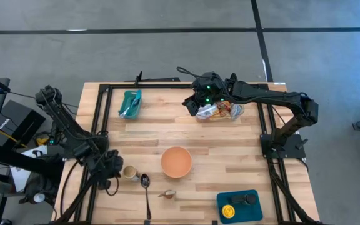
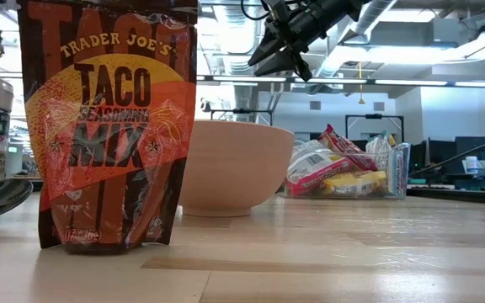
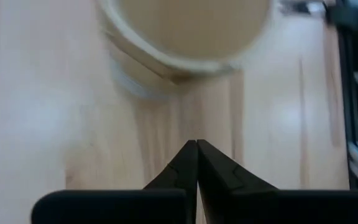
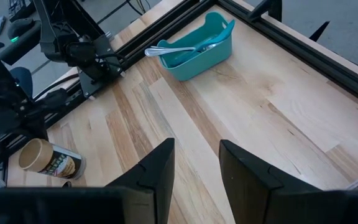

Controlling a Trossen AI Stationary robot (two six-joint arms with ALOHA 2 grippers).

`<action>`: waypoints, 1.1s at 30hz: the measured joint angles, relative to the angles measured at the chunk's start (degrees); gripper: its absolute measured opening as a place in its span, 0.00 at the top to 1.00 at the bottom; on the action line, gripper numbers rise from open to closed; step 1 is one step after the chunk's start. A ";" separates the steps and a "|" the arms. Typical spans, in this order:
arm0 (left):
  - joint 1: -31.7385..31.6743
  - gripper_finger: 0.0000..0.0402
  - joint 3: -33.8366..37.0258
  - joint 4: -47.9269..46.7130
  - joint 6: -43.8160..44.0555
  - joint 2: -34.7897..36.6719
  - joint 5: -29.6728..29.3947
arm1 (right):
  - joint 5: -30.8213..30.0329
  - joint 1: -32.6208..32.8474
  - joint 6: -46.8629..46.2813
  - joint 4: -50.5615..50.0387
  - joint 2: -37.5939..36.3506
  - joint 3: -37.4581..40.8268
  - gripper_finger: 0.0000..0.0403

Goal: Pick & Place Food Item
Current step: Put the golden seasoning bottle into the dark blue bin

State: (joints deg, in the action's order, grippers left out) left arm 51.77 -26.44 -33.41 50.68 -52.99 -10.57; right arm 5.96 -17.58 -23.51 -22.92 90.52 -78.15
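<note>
While the right gripper (image 1: 200, 106) hangs above the far side of the worktop (image 1: 167, 134), jaws parted and grasping nothing, its own wrist view shows bare wood between the two fingers (image 4: 154, 168). Clear bin (image 1: 220, 111) of snack packets (image 2: 331, 168) sits just beside that gripper, far right on the worktop. Left gripper (image 1: 114, 165) rests low at the near left edge, jaws clenched together, nothing between them. Small seasoning jar stands upright just right of it, spoon (image 1: 145, 187) next to that. Orange bowl (image 1: 177, 161) sits mid-worktop. Teal tray (image 1: 130, 104) with utensils far left. Taco seasoning packet (image 2: 112, 126) stands upright near the low camera. Blue tray (image 1: 239, 206) near right.
</note>
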 joint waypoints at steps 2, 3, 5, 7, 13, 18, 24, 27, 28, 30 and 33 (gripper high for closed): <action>0.00 1.00 0.00 -0.02 -1.97 0.00 1.64 | 0.00 0.00 0.00 0.00 0.00 0.00 0.70; 0.00 1.00 -0.01 -0.02 -2.27 0.00 1.87 | 0.00 0.00 0.00 0.00 0.00 0.00 0.70; -0.04 0.99 -0.01 -0.16 -2.37 0.00 1.88 | 0.00 0.00 0.00 0.00 0.00 0.00 0.70; -0.11 0.98 -0.02 -0.86 -2.41 0.00 1.88 | 0.00 0.00 0.00 0.00 0.00 0.00 0.70; -0.11 0.92 -0.02 -2.23 -2.41 0.00 1.88 | 0.00 0.00 0.01 0.00 0.00 0.00 0.70; -0.11 0.83 -0.02 -2.16 -2.31 0.00 1.88 | 0.00 0.00 0.02 0.00 0.00 0.00 0.70; -0.11 0.62 -0.02 -2.14 -2.27 0.00 1.88 | 0.00 0.00 0.02 0.00 0.00 0.00 0.70; -0.11 0.48 -0.02 -2.12 -2.26 0.00 1.49 | 0.00 0.00 0.02 0.00 0.00 0.00 0.70; -0.11 0.43 -0.02 -2.12 -2.26 0.00 1.32 | 0.00 0.00 0.02 0.00 0.00 0.00 0.70; -0.11 0.33 -0.02 -2.10 -2.25 0.00 0.24 | 0.00 0.00 0.02 0.00 0.00 0.00 0.70; -0.11 0.22 -0.02 -2.07 -2.28 0.00 -3.04 | 0.01 0.00 0.02 0.00 0.00 0.00 0.70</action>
State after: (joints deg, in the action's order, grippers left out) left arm 51.66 -26.46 -35.48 48.40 -52.99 -13.61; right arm 5.97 -17.58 -23.49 -22.92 90.52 -78.15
